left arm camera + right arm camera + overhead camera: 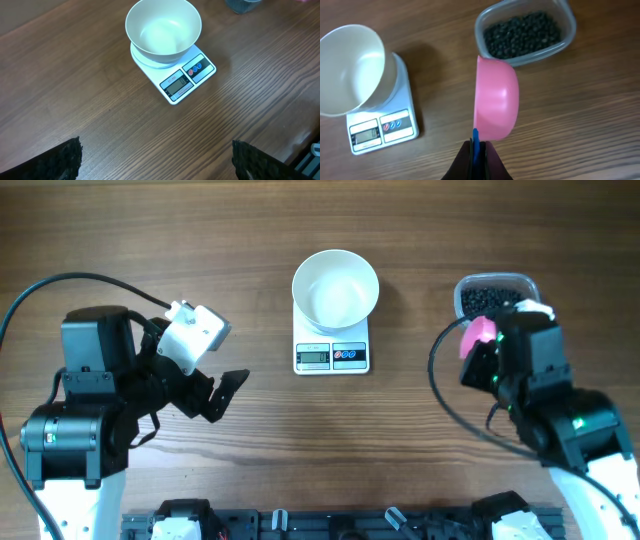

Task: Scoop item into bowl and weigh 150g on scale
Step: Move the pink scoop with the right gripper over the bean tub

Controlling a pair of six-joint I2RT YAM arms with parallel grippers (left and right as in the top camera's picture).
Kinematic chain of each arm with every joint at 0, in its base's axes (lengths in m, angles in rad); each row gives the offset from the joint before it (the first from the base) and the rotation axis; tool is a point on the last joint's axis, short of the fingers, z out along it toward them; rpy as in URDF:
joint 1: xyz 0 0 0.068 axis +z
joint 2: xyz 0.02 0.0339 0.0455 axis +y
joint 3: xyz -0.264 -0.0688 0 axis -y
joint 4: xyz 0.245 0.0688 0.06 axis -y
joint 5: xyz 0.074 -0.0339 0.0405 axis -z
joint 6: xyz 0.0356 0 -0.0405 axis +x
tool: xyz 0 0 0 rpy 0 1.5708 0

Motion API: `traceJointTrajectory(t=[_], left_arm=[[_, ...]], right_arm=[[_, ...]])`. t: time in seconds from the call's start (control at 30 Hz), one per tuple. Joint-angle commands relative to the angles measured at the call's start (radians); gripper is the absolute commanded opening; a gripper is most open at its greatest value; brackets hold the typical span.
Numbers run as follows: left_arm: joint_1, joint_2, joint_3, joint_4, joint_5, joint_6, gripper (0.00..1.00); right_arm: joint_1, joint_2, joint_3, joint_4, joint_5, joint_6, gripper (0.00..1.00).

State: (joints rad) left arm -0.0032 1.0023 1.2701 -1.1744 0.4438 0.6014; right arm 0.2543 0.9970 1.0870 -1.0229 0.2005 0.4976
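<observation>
Holding the pink scoop point(495, 100) by its thin handle, the right hand point(479, 152) is pinched tight on it at the bottom centre of the right wrist view. The scoop stands on edge, its mouth turned to the left of the frame and its rounded back to the right. Its long axis runs straight up the frame, towards the clear tub point(570, 30) at the upper right.

The black pellets point(522, 35) lie heaped in that tub, just beyond the scoop's tip and a little right of its line. The next move looks like a short reach up and right, with a roll to bring the mouth down into the heap.

At the left of the frame the white bowl point(350, 70) sits empty on the scale point(382, 130). The left hand point(157, 162) is spread wide and holds nothing. It hangs over bare worktop point(400, 460), well apart from the tub, so the right arm is the nearer one.
</observation>
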Motion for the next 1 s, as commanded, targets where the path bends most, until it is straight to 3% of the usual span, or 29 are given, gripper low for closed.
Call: traceJointTrajectory(t=[0.0,0.43,0.97], left_arm=[[0.007,0.002,0.021,0.003,0.023,0.020,1.00],[0.007,0.002,0.021,0.003,0.023,0.020,1.00],[0.007,0.002,0.021,0.003,0.023,0.020,1.00]], right_arm=[[-0.062,0.037,0.099,-0.039,-0.053,-0.094,0.04],[-0.116,0.137,0.196,-0.073,-0.079,-0.234,0.04],[-0.116,0.142,0.196,-0.040,-0.124,-0.236,0.04]])
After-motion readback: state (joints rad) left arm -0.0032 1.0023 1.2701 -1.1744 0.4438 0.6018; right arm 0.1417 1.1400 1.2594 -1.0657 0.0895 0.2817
